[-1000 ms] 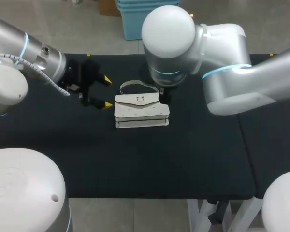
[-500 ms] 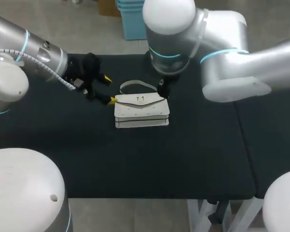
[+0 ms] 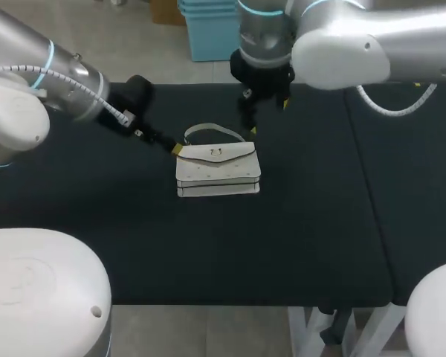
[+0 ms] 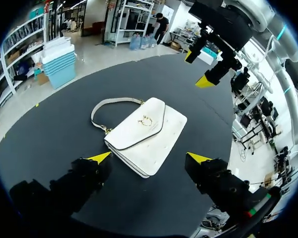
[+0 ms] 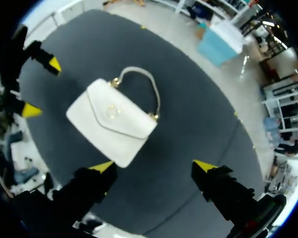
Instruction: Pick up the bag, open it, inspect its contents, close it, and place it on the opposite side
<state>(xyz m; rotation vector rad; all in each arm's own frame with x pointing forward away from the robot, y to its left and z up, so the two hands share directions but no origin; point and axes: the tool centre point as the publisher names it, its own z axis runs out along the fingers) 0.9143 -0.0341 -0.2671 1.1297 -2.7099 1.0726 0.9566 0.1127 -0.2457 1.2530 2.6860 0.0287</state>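
Right tool (image 5: 154,165) is backing away from the small white leather flap handbag (image 3: 218,169) while the left tool (image 4: 149,158) is sliding up to its strap end, both spread wide, so it's sitting ungrabbed on the black desk (image 3: 320,223).

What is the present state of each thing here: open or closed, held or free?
white handbag: flap closed, lying flat on the table, not held.
handle: lying down on the table, free.
left gripper: fingers open, close to the handbag's end, gripping nothing.
right gripper: fingers open, off the handbag's back right corner, holding nothing.
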